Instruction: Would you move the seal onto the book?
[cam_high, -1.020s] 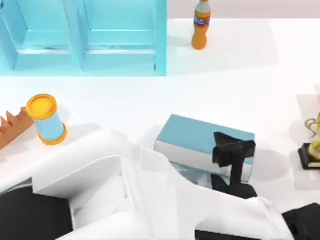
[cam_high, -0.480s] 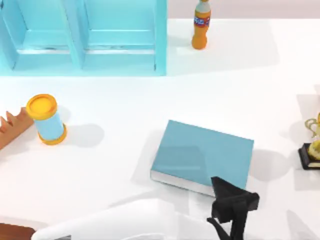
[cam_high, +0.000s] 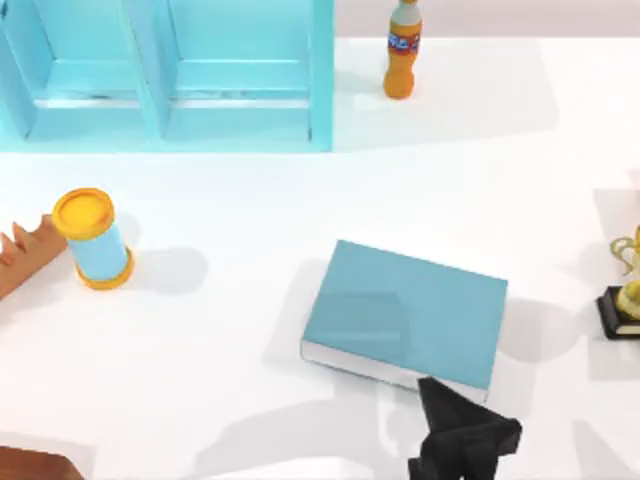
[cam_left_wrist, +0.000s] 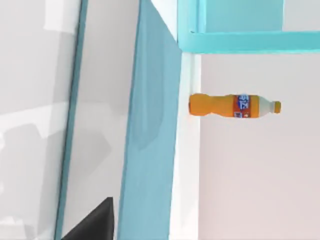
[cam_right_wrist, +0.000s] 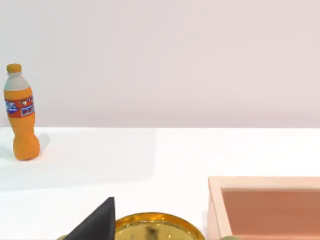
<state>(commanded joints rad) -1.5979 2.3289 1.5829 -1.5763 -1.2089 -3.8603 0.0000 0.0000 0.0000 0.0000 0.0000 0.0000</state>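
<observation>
- On the table (cam_high: 250, 200), a little right of the middle and turned slightly askew, the book (cam_high: 405, 315) lies flat. Its plain teal cover is bare, so the seal is not yet set down on it.
- I cannot place the seal from these views, so I cannot say how it looks.
- By my judgement a seal is small, stiff and light, and tall for its foot, so it tips easily. The best hold would be low around the body, with squeeze enough only to stop it slipping.
- The book shows a thick band of white page edges along its near side. It looks heavy and steady, a broad level landing place that should not shift under so small a load.
- The left gripper (cam_high: 462, 445) hangs at the near edge of the top view, just beside the book's near right corner. I cannot tell whether it is spread or closed, or whether it carries anything.
- The right gripper (cam_right_wrist: 95, 225) is parked at the table's right side, just by the gold trophy (cam_high: 628, 295) and a wooden box (cam_right_wrist: 265, 182). Its state I cannot tell either.
- Farther out stand a light-blue shelf unit (cam_high: 165, 75) at the far left, an orange bottle (cam_high: 401, 50) beside it, and a yellow-lidded can (cam_high: 92, 240) at the left.
</observation>
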